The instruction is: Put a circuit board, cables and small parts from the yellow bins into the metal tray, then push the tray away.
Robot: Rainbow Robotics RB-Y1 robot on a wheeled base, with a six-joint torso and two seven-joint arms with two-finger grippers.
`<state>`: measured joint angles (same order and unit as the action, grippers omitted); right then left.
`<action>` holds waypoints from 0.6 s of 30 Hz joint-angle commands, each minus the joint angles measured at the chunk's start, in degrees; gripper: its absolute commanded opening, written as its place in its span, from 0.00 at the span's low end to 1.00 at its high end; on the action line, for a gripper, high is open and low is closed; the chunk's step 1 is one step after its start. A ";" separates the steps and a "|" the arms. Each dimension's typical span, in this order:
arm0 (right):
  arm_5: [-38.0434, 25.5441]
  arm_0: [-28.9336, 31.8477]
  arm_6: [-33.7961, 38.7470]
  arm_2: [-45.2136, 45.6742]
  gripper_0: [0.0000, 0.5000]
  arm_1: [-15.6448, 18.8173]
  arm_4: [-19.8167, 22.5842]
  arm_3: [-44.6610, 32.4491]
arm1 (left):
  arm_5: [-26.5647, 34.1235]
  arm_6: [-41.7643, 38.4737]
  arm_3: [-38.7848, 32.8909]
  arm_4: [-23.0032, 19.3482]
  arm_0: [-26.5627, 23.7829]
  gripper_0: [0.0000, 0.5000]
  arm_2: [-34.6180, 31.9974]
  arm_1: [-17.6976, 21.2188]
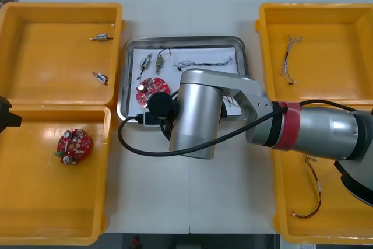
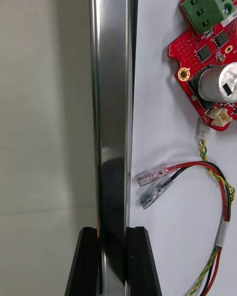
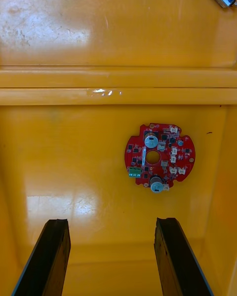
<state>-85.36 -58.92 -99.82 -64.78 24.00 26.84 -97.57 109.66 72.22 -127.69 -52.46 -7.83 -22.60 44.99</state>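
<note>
Two risks, as we judge it, both from the push that is left to do.

The right gripper [image 2: 111,233] has its fingers closed onto the near rim of the metal tray [image 2: 111,103], with the thin rim pinched between them. In the front view that arm reaches across the counter [image 1: 233,202] to the tray's near edge, at about its middle. The tray sits between the yellow bins [image 1: 52,56] and is loaded. It holds a red circuit board [image 2: 207,54], a red and yellow cable [image 2: 224,197] lying beside it, and small metal parts [image 1: 147,61] farther in.

Risk one is that, though the grip is near the centre, a push could swing the tray. Its left side lies just beside the left bins and could catch there.

Risk two is that the rim is shiny and narrow. It could slip from the fingers or the tray could tip, sending the loose parts sliding. The cable's clear-sleeved terminals [image 2: 155,180] lie close to the rim near the fingers and could snag.

The left gripper [image 3: 112,222] hangs over the near left bin [image 3: 74,153] with its fingers wide apart and holding nothing. A second circuit board [image 3: 159,157] lies beyond them, and we see little risk there.
</note>
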 commanded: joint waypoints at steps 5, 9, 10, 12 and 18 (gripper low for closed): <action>3.62 -7.00 0.07 1.50 0.00 0.61 2.25 5.20 | 0.34 -0.15 -1.86 -0.10 1.24 1.00 -0.86 2.65; 6.43 -8.14 -0.55 1.50 0.00 0.26 2.25 8.89 | 0.34 -0.15 -1.86 -0.10 1.24 1.00 -0.86 2.65; 7.05 -8.67 -0.72 1.50 0.00 -0.09 2.25 10.12 | 0.34 -0.15 -1.86 -0.10 1.24 1.00 -0.86 2.65; 7.40 -9.37 -1.16 1.50 0.00 -0.62 2.34 11.79 | 0.34 -0.15 -1.86 -0.10 1.24 1.00 -0.86 2.65; 9.51 -11.84 -3.01 1.50 0.00 -2.03 4.01 17.24 | 0.34 -0.15 -1.86 -0.10 1.24 1.00 -0.86 2.65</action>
<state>-77.91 -66.74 -100.22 -64.78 23.24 29.27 -82.11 109.66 72.22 -127.70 -52.46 -7.83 -22.60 44.99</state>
